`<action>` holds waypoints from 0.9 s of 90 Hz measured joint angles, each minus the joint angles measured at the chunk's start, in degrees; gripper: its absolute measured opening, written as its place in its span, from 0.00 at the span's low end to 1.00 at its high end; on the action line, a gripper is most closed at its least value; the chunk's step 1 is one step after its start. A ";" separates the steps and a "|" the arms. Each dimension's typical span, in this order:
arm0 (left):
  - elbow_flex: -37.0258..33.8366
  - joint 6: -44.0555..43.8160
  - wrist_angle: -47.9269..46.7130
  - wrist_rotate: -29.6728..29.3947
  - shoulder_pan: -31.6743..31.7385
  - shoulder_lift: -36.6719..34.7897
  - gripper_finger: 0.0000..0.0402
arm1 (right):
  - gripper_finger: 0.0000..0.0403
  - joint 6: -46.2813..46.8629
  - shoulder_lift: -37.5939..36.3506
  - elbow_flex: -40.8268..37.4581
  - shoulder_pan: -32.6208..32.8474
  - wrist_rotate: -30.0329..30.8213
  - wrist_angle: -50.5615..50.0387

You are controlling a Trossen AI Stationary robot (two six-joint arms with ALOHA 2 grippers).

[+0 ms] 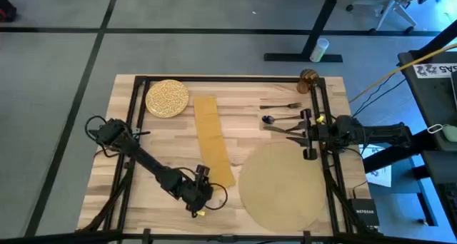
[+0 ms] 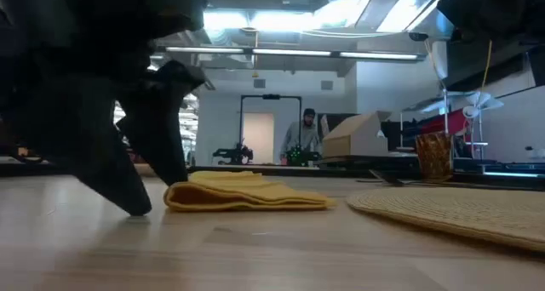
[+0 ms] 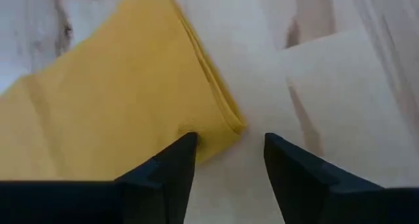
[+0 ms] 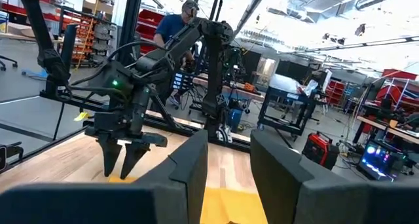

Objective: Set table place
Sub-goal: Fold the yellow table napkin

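Observation:
The mustard-yellow napkin lies flat and lengthwise on the table, left of the round tan placemat. My left gripper is open and points down at the napkin's near corner. One finger is above that corner and the other is over bare wood. My right gripper is open and hovers between the knife and the placemat, with nothing between its fingers. Fork and spoon lie just beyond the knife. The speckled plate sits far left and the amber glass far right. My left gripper comes at the napkin from above. One fingertip stands at the edge of the napkin's near corner. I cannot tell whether it touches the cloth. The napkin lies flat on the table.
Black metal rails frame the tabletop at left, right and far sides. Bare wood lies between the napkin and the cutlery. A person stands in the room behind the table.

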 joint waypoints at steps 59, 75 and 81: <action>-0.09 3.67 8.46 -5.26 0.87 3.94 0.37 | 0.25 -0.02 0.00 0.00 0.00 0.59 0.28; 0.02 3.39 9.20 -4.46 0.85 4.77 0.16 | 0.25 -0.02 0.00 0.00 0.00 0.59 0.28; 0.02 3.39 9.14 -4.34 0.81 4.44 0.06 | 0.25 -0.06 0.00 0.00 -0.01 0.59 0.28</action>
